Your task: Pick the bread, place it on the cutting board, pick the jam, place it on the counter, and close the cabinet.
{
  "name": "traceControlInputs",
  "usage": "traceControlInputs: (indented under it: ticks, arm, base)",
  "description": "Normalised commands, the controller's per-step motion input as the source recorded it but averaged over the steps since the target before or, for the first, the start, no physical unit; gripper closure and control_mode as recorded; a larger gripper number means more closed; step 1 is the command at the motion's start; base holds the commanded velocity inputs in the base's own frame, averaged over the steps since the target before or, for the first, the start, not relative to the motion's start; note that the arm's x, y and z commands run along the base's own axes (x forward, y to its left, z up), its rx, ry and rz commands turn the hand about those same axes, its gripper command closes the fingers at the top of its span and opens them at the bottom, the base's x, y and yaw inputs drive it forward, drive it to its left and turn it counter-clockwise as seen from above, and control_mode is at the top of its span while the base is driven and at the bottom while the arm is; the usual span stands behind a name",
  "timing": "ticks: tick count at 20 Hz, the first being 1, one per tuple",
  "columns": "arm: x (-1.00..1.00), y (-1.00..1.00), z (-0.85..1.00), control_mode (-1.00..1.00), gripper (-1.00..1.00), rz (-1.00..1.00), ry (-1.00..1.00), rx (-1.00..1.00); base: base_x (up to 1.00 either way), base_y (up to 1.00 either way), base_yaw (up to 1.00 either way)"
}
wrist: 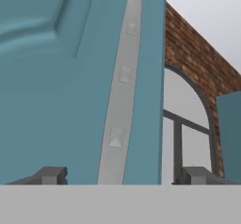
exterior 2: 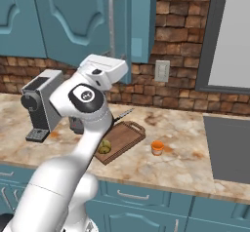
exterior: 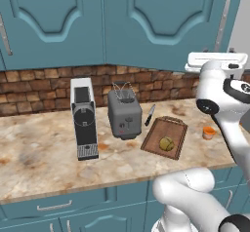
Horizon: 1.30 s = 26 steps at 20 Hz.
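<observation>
left base view: bread (exterior: 166, 143) lies on the cutting board (exterior: 154, 137); jam (exterior: 209, 132) stands on the counter (exterior: 39, 153).
right base view: cabinet (exterior 2: 83, 21) door hangs ajar above the arm.
hand view: gripper (wrist: 124, 175) fingers wide apart, holding nothing; the door's handle (wrist: 121, 89) runs up between them, just ahead.

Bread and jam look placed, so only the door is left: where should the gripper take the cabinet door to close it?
Take the long silver handle near the cabinet door's free edge, approaching face-on. The open gripper already straddles the upright bar, and a grip farthest from the hinge likely swings it most easily.
</observation>
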Motion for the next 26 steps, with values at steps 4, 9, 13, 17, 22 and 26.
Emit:
traceControlInputs:
  ticks: [4, 9, 13, 17, 22, 26]
  arm:
    - [0.25, -0.14, -0.06, -1.0, -1.0, 0.04, 0.0, 0.0]
    - [0.3, -0.15, -0.06, -1.0, -1.0, 0.04, 0.0, 0.0]
    - [0.32, -0.15, -0.06, -1.0, -1.0, 0.05, 0.0, 0.0]
    - [0.3, -0.13, -0.07, -1.0, -1.0, 0.05, 0.0, 0.0]
    - [0.3, -0.08, -0.08, -1.0, -1.0, 0.05, 0.0, 0.0]
    - [0.31, -0.05, -0.09, -1.0, -1.0, 0.04, 0.0, 0.0]
  base:
    - [0.0, 0.0, 0.0]
    - [0.0, 0.0, 0.0]
    - [0.0, 0.0, 0.0]
    - [0.0, 0.0, 0.0]
    - [0.0, 0.0, 0.0]
    - [0.0, 0.0, 0.0]
